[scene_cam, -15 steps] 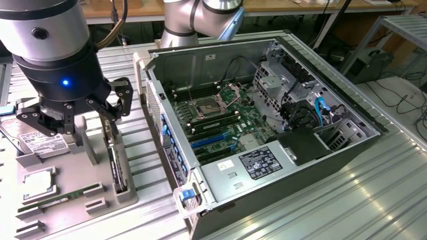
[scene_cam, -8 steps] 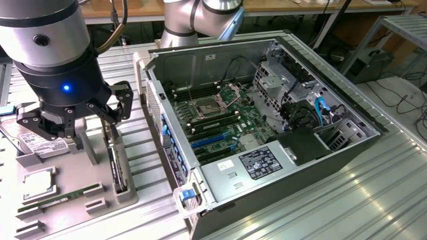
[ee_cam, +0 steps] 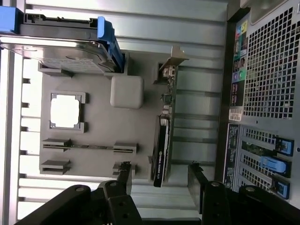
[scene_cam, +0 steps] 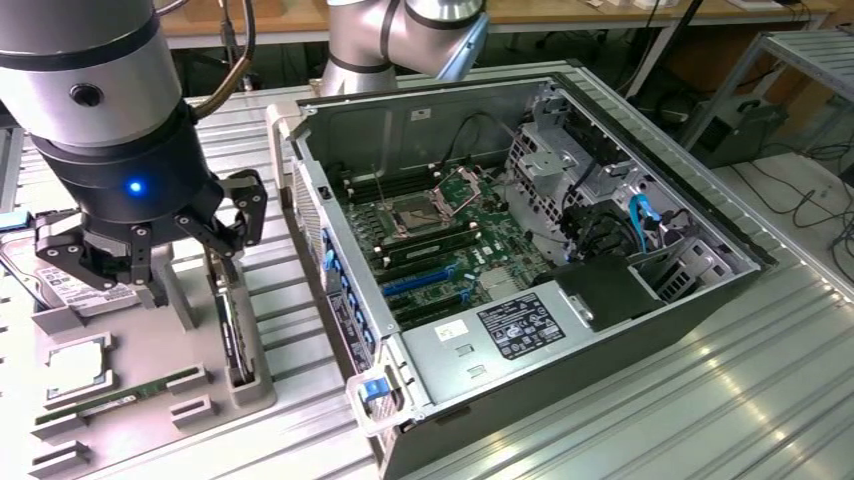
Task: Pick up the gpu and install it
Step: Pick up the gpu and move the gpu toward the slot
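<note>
Open computer case [scene_cam: 400,130] lies on its side, motherboard facing up, just beside grey parts tray [scene_cam: 160,410] on exterior view's right. Gripper [scene_cam: 200,282] above tray, jaws wide open, one finger each side of gpu [scene_cam: 238,340], clear of it. Gpu stands on edge in slot on tray side nearest case. Hard drive [scene_cam: 54,285], processor [scene_cam: 78,362], memory stick [scene_cam: 127,390] in tray, apart from gpu. Slatted metal table [scene_cam: 747,400]. Wooden bench [scene_cam: 587,15], floor cables [scene_cam: 814,200] behind.
</note>
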Action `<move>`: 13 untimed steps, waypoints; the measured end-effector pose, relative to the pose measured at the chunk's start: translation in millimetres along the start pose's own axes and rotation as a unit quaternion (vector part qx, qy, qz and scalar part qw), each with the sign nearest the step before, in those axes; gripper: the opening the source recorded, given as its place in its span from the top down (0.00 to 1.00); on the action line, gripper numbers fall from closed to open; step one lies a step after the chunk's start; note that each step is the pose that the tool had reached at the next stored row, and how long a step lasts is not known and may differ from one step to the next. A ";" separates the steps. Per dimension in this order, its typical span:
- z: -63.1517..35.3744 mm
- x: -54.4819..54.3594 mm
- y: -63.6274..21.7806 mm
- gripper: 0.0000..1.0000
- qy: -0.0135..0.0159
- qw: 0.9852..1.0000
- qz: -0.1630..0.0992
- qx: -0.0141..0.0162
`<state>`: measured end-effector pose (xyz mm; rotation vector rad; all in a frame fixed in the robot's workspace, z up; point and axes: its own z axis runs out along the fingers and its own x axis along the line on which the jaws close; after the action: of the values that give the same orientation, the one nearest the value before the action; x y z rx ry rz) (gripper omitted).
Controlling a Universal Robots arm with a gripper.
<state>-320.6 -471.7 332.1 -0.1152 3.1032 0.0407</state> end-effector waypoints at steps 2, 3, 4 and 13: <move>2.2 0.1 -1.2 0.40 0.000 1.000 -0.002 0.000; 3.9 0.3 -1.6 0.40 0.000 1.000 -0.002 0.000; 5.5 0.4 -1.7 0.40 0.000 1.000 -0.002 0.000; 22.0 1.0 -2.1 0.40 -0.001 0.998 0.063 0.002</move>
<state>-320.7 -473.2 310.1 0.0799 3.1030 0.0373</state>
